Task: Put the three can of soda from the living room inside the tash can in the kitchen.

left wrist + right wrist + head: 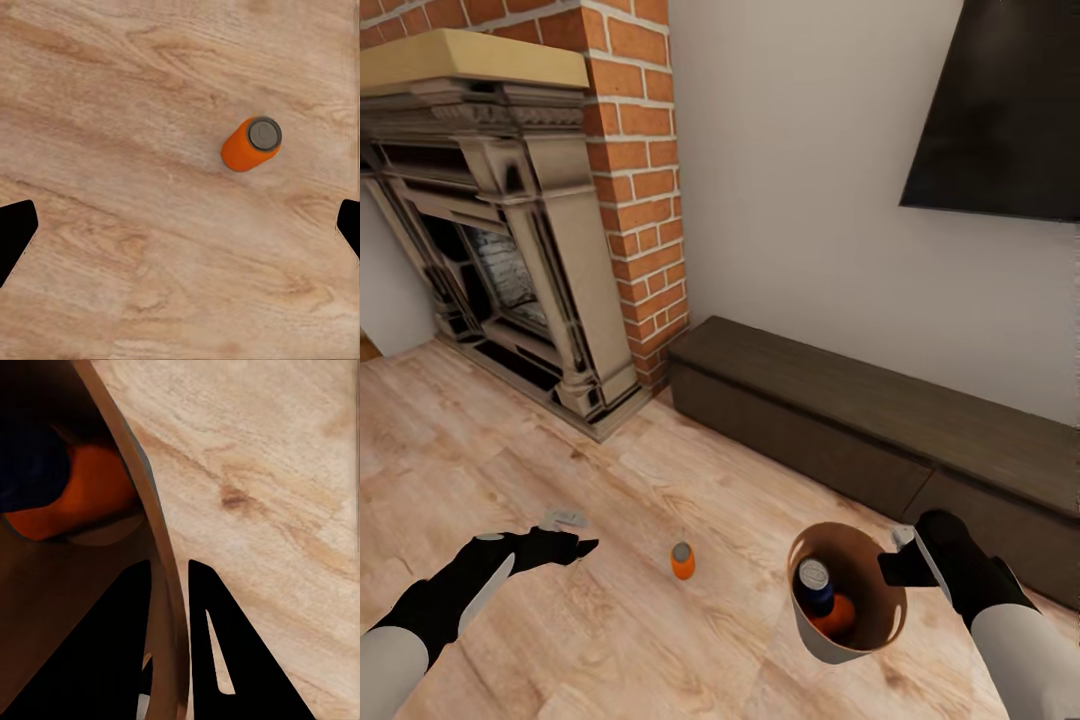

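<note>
— So where are the cans?

— Two sit inside the trash can: a dark blue can upright, and an orange can low beside it. The third, another orange soda can, stands upright on the wood floor, by itself, between the two arms.

— And the bin itself?

— Held up off the floor by the right tool. In the right wrist view its two fingers are pinched on the thin rim, one inside the brown wall, one outside.

— The left tool?

— Left tool is spread wide and holds nothing; in its wrist view the two dark fingertips show at opposite edges, with bare planks and the lone orange can between them, further ahead.

— What's around?

— Brick fireplace to the left, a long dark low cabinet against the wall, and the corner of a black TV above it.
</note>
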{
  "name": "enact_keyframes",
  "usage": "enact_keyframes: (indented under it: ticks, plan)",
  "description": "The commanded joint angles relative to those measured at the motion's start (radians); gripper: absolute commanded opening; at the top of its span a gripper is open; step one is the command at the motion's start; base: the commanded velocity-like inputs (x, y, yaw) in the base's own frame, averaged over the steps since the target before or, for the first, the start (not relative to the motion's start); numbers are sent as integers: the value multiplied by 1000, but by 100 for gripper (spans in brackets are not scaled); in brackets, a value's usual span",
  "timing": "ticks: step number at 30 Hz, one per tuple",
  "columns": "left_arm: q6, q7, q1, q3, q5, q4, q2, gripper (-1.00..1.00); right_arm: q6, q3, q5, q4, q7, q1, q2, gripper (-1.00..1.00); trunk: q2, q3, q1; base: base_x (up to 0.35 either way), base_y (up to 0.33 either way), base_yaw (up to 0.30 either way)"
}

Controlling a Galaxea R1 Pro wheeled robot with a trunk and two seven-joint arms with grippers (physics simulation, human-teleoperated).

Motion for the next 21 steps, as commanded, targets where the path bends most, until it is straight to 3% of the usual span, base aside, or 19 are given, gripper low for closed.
enact_keyframes:
  ticks: [1, 9, 21]
  plan:
    - [0, 0, 0, 0, 0, 0, -1, 100, 2, -1, -18, 0, 4, 0, 0, -100, 0, 1, 0, 327, 23, -206]
    - [-2, 2, 0, 0, 1, 0, -6, 100, 2, -1, -18, 0, 3, 2, 2, -100, 0, 10, 0, 143, -1, -205]
    - [12, 47, 0, 0, -3, 1, -30, 100, 2, 1, -18, 0, 3, 2, 3, -100, 0, 23, 0, -295, 0, -195]
